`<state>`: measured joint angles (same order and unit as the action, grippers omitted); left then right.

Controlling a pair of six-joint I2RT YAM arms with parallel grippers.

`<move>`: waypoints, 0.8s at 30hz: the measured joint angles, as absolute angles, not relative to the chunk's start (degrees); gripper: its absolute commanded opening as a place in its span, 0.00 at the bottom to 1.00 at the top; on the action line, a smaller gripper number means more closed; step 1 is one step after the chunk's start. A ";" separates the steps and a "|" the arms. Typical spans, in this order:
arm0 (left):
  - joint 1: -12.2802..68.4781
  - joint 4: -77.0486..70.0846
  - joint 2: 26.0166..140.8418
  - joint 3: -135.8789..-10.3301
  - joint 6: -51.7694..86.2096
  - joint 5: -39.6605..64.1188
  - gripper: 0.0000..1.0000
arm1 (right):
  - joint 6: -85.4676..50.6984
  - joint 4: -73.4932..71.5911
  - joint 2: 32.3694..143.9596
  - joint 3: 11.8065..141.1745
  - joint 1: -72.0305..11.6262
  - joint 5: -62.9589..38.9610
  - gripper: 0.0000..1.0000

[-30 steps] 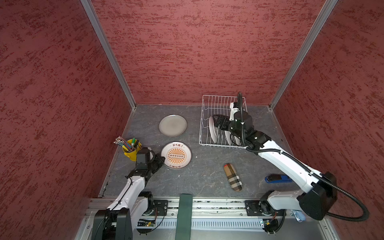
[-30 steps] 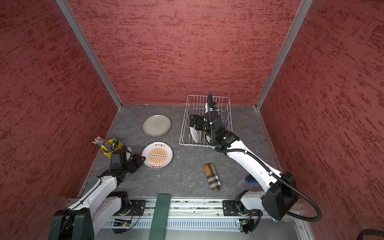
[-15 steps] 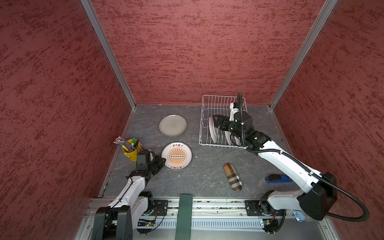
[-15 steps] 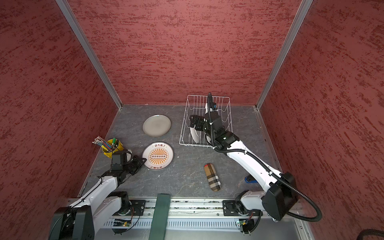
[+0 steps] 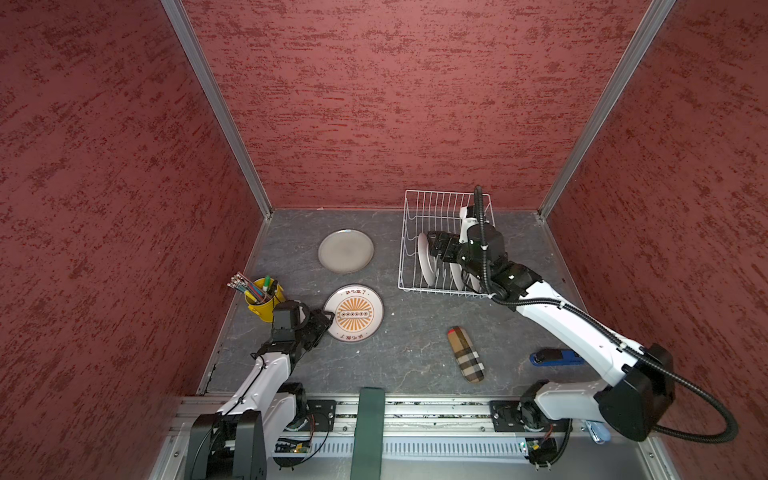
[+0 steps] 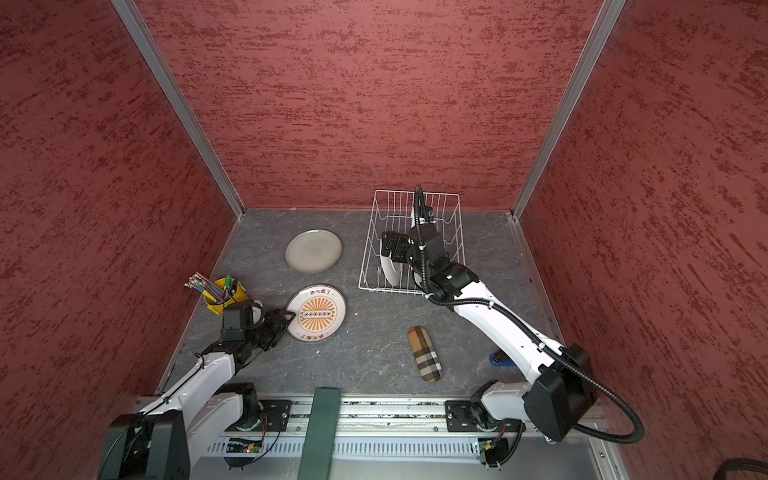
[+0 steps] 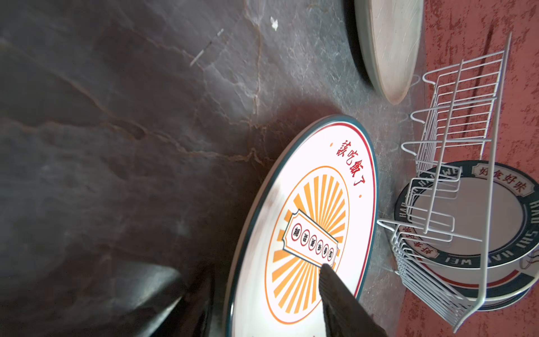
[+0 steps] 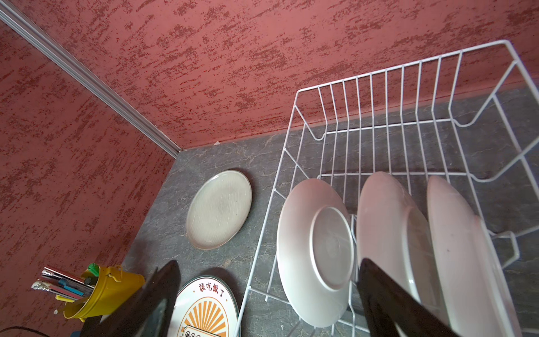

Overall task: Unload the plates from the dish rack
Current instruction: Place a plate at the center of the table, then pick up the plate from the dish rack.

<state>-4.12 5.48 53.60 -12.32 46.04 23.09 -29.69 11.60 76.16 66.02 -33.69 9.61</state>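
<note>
The white wire dish rack [image 5: 436, 291] [image 6: 415, 193] stands at the back right. Three white plates stand on edge in it [image 8: 315, 253] [image 8: 390, 227] [image 8: 455, 248]. My right gripper [image 5: 434, 246] [image 8: 268, 262] hangs open over the rack, its fingers either side of the plate nearest the rack's left wall [image 5: 426, 259]. An orange sunburst plate [image 5: 353, 313] [image 7: 306, 233] lies flat on the table. My left gripper [image 5: 326, 322] [image 7: 250, 274] is open at that plate's near-left rim, with one finger over its face. Behind it lies a grey-beige plate [image 5: 345, 251].
A yellow cup of pens [image 5: 264, 299] stands just left of my left gripper. A plaid case [image 5: 465, 353] and a blue object [image 5: 555, 357] lie at the front right. Red walls close in three sides.
My left gripper's jaws have opened around the sunburst plate's rim, and the plate now rests flat on the table. The right arm has held still over the rack.
</note>
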 measured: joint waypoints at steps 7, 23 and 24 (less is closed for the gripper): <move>-4.23 10.22 45.89 -13.02 45.71 23.68 0.69 | -27.66 21.56 78.56 71.50 -33.67 20.05 0.95; -4.16 25.10 37.50 -20.01 42.50 26.20 0.73 | -23.94 42.59 92.71 81.25 -34.83 43.66 0.84; -4.05 25.30 37.50 -20.62 42.50 26.59 0.73 | -23.92 43.66 93.65 82.61 -35.14 44.60 0.83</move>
<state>-4.05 25.30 37.50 -20.62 42.50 26.59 -23.92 43.66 93.65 82.61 -35.14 44.60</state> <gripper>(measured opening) 0.726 0.848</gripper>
